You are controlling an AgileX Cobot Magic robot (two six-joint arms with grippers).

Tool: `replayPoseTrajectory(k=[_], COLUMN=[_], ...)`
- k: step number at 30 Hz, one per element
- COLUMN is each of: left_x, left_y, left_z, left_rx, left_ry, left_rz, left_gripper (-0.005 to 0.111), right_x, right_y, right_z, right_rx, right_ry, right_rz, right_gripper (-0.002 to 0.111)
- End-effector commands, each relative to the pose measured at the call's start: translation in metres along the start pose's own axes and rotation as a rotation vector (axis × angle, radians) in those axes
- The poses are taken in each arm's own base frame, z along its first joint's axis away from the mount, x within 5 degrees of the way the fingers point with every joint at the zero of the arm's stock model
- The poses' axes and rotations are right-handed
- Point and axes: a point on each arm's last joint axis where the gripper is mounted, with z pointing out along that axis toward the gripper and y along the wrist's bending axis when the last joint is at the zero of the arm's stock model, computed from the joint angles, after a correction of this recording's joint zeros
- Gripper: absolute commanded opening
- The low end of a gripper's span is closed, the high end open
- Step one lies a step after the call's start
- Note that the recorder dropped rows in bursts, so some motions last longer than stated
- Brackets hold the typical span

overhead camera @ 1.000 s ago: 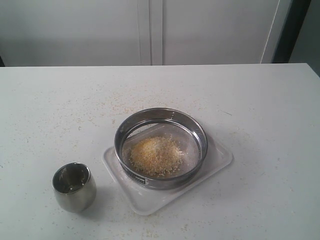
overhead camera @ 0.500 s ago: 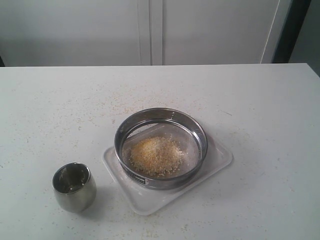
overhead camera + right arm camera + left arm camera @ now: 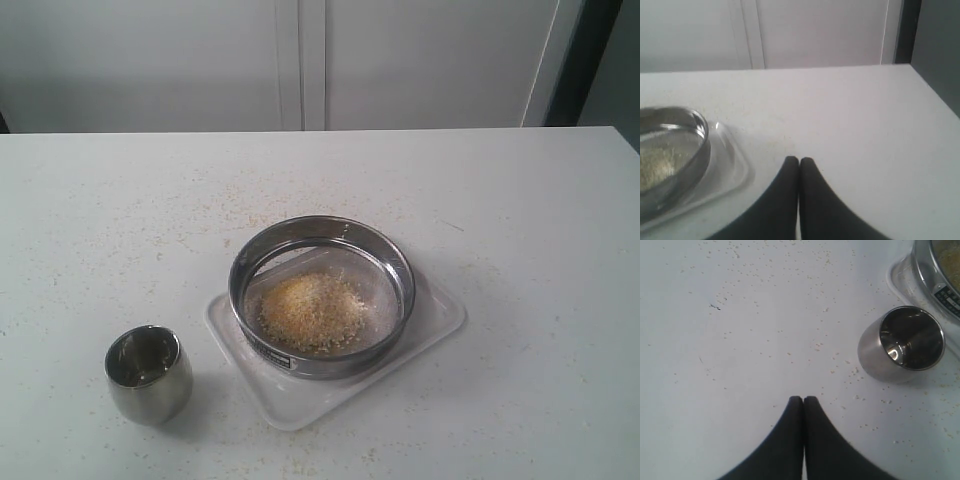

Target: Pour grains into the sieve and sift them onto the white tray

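Note:
The steel sieve (image 3: 322, 232) sits on the white tray (image 3: 300, 402) near the table's middle. A heap of yellow-orange grains (image 3: 312, 311) lies on its mesh. To the front left stands a small shiny steel cup (image 3: 148, 373), upright and looking empty. Neither arm shows in the exterior view. In the left wrist view my left gripper (image 3: 803, 399) is shut with nothing in it, over bare table a short way from the cup (image 3: 900, 344). My right gripper (image 3: 799, 160) is shut and holds nothing, beside the tray (image 3: 732, 160) and the sieve (image 3: 675, 145).
Stray grains (image 3: 215, 210) are scattered over the white table (image 3: 520, 200). The table's far edge meets a pale wall or cabinet (image 3: 310, 60). A dark gap (image 3: 935, 50) lies past the table's right edge.

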Motion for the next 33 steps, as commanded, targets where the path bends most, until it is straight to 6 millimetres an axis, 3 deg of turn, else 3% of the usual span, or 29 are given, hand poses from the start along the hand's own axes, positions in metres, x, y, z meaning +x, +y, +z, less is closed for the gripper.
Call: replayPoseTrajectory(k=[1, 8, 15, 18, 22, 33], left_x=[0.003, 0.003, 0.003, 0.002, 0.002, 0.002], left_y=[0.0, 0.0, 0.0, 0.0, 0.0, 0.0], left_z=[0.0, 0.0, 0.0, 0.0, 0.0, 0.0], left_rx=[0.002, 0.002, 0.002, 0.001, 0.001, 0.001], left_ry=[0.008, 0.008, 0.008, 0.007, 0.007, 0.007], left_rz=[-0.002, -0.002, -0.002, -0.002, -0.002, -0.002], left_gripper=[0.0, 0.0, 0.0, 0.0, 0.0, 0.0], right_x=[-0.017, -0.031, -0.033, -0.032, -0.047, -0.085], right_y=[0.001, 0.002, 0.003, 0.003, 0.004, 0.009], right_z=[-0.002, -0.006, -0.007, -0.006, -0.011, 0.022], right_rx=[-0.014, -0.028, -0.03, -0.027, -0.023, 0.006], right_ry=[-0.203, -0.368, -0.391, -0.346, -0.292, 0.012], right_rz=[0.0, 0.0, 0.0, 0.0, 0.0, 0.001], right_gripper=[0.0, 0.0, 0.0, 0.0, 0.0, 0.0])
